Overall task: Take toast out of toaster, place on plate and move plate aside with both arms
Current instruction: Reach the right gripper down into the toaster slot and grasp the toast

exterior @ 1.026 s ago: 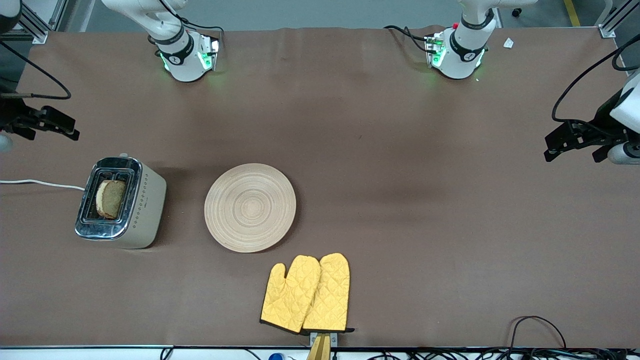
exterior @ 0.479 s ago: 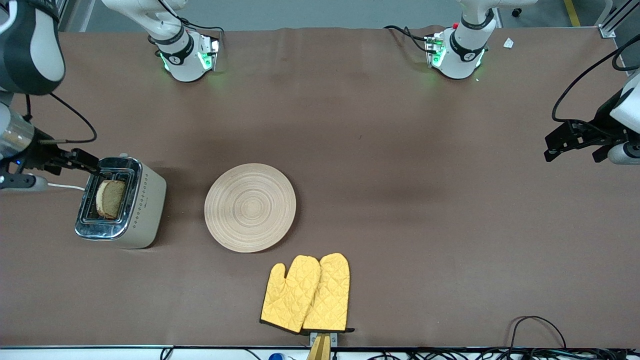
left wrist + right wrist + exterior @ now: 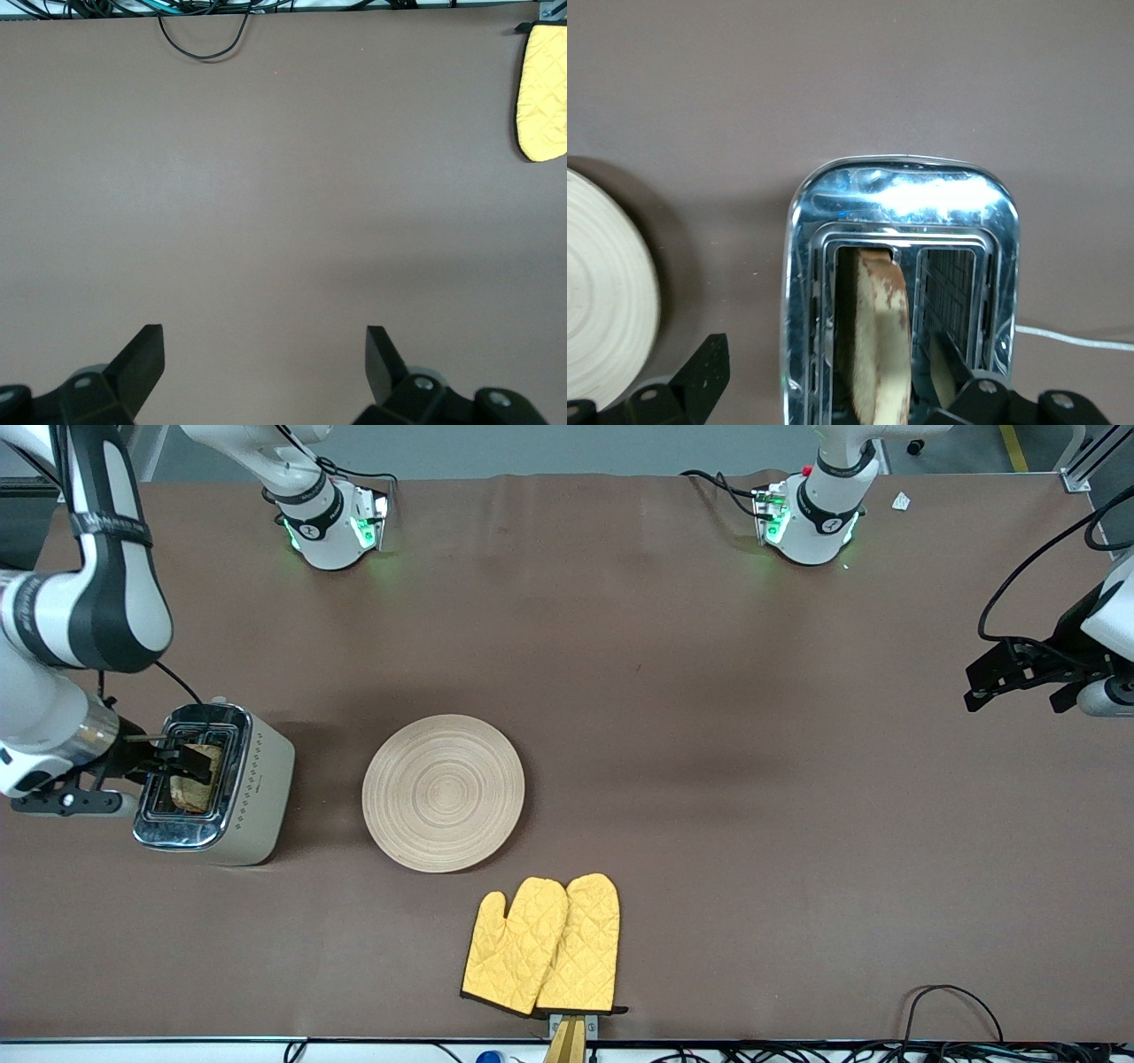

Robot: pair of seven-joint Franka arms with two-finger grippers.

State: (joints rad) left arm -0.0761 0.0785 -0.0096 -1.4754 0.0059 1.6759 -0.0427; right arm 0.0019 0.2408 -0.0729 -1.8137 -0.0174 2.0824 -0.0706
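Note:
The toast [image 3: 191,789] stands upright in a slot of the silver and cream toaster [image 3: 259,797] near the right arm's end of the table. My right gripper [image 3: 182,760] is open just over the toaster's top and holds nothing. In the right wrist view the right gripper [image 3: 833,365] straddles the toast [image 3: 882,336], apart from it, over the toaster [image 3: 904,190]. The round tan plate [image 3: 443,793] lies bare beside the toaster; its edge shows in the right wrist view [image 3: 602,301]. My left gripper [image 3: 1010,677] waits open and empty at the left arm's end, over bare table [image 3: 264,341].
Two yellow oven mitts [image 3: 545,948] lie nearer the front camera than the plate; one shows in the left wrist view [image 3: 542,93]. The toaster's white cord [image 3: 1072,338] runs off its long side. Black cables [image 3: 952,1001] loop at the table's front edge.
My right arm has swung in from the table's end and lowered its open gripper over the toaster and toast. The left arm, plate and mitts have not moved.

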